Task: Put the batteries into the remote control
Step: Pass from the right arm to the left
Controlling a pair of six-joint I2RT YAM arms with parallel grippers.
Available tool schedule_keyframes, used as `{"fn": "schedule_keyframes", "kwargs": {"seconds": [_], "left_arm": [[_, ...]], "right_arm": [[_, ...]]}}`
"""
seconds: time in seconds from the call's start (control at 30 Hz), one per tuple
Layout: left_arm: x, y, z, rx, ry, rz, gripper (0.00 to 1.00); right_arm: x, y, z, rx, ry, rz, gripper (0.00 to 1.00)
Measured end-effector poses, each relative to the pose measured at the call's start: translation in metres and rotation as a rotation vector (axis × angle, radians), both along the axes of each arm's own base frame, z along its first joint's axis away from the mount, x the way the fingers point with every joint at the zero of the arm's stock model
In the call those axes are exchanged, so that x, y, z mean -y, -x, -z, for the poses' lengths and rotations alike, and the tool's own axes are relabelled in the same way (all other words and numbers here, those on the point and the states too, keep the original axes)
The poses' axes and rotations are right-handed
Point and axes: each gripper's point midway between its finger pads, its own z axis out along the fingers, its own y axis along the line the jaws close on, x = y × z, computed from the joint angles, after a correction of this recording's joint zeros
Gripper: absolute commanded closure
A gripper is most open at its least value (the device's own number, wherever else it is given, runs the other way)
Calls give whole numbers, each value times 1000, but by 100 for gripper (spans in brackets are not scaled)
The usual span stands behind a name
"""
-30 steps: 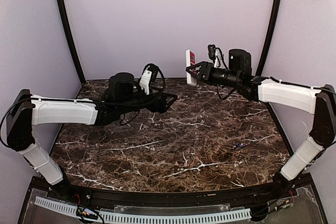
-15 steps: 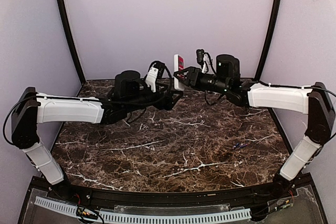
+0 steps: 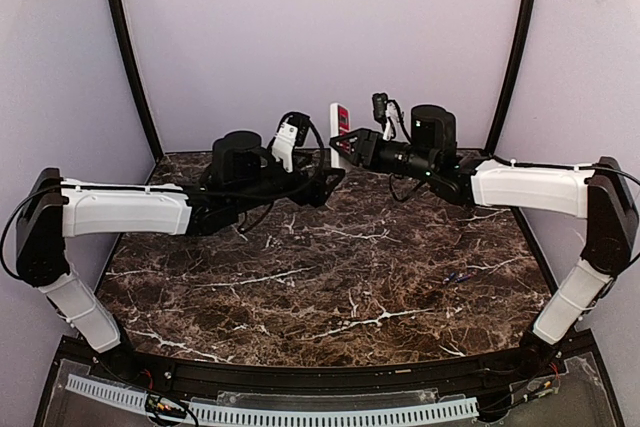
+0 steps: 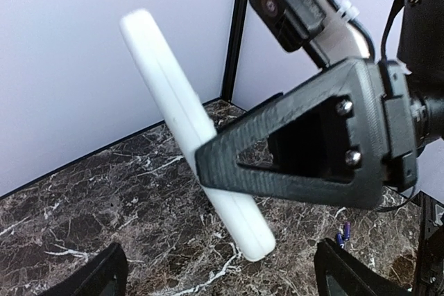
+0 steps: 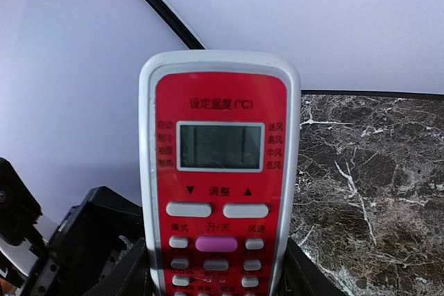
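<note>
On the near right part of the dark marbled worktop [image 3: 300,287] we see the batteries [image 3: 458,276]. They are two small bluish cylinders lying close together, well apart from both arms.

Farther back, near the middle, the left hand [image 3: 330,179] reaches in from the left. Its fingers [image 4: 104,275] are spread wide with nothing between them. In the left wrist view they frame the scene ahead, and the batteries lie on the worktop beyond.

Just beyond and above the left hand, the remote control [image 3: 340,127] stands roughly upright in the air over the rear of the worktop. The right hand [image 3: 350,147] pinches it by its lower part, one finger on each long edge, so the upper part stands free.

In the right wrist view we see its red face, a grey display and rows of pale buttons turned toward the right arm. Its plain white back faces the left hand. The left hand is near the remote control, and from above we cannot tell whether they touch.
</note>
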Motion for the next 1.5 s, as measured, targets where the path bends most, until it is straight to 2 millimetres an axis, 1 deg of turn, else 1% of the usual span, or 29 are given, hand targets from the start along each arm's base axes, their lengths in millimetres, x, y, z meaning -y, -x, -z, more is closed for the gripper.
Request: {"fn": "schedule_keyframes", "kwargs": {"seconds": [0.07, 0.13, 0.17, 0.23, 0.33, 0.37, 0.43, 0.53, 0.63, 0.77, 0.83, 1.0, 1.03, 1.07, 1.1, 1.13, 1.23, 1.27, 1.3, 1.4, 1.5], "left_arm": [[-8, 3, -12, 18, 10, -2, 7], [-16, 5, -30, 32, 42, -6, 10], [-21, 4, -38, 35, 61, -9, 12], [-35, -4, -52, 31, 100, -33, 15], [-49, -21, -60, 3, 126, -77, 18], [-51, -24, -62, -6, 127, -85, 19], [-48, -28, -64, -25, 135, -86, 21], [-39, -30, -60, -63, 144, -66, 22], [-32, -32, -49, -108, 140, -52, 25], [-26, -33, -36, -152, 135, -39, 34], [-24, -34, -32, -166, 134, -35, 40], [-19, -34, -32, -187, 141, -22, 61], [-18, -34, -32, -192, 143, -19, 65], [-17, -34, -33, -193, 144, -18, 66], [-17, -34, -33, -196, 145, -18, 68], [-17, -34, -33, -198, 146, -20, 69], [-18, -34, -32, -220, 155, -28, 72], [-18, -34, -31, -235, 166, -32, 74], [-18, -34, -31, -246, 175, -35, 78], [-19, -35, -31, -292, 215, -56, 82], [-23, -38, -25, -352, 241, -100, 88]], "right_arm": [[2, 1, 3, 18, 23, 0, 55], [4, 3, 8, 35, 47, -1, 55], [5, 4, 10, 44, 59, -4, 55], [5, 5, 15, 59, 82, -9, 55], [5, 8, 24, 83, 118, -16, 56], [4, 9, 25, 91, 129, -20, 56], [1, 13, 27, 114, 148, -28, 56], [-5, 18, 27, 154, 175, -36, 56], [-11, 24, 28, 196, 207, -41, 56], [-18, 31, 29, 247, 247, -50, 56], [-20, 34, 29, 266, 262, -52, 56], [-22, 33, 29, 302, 307, -39, 56], [-23, 33, 29, 307, 315, -36, 55], [-23, 32, 30, 313, 324, -29, 55], [-23, 31, 30, 321, 337, -25, 53], [-23, 31, 30, 325, 349, -19, 50], [-24, 28, 31, 348, 392, 3, 30], [-24, 27, 32, 353, 407, 9, 26], [-24, 26, 32, 367, 427, 16, 23], [-25, 20, 32, 392, 482, 50, 21], [-25, 14, 33, 420, 551, 92, 23]]}}
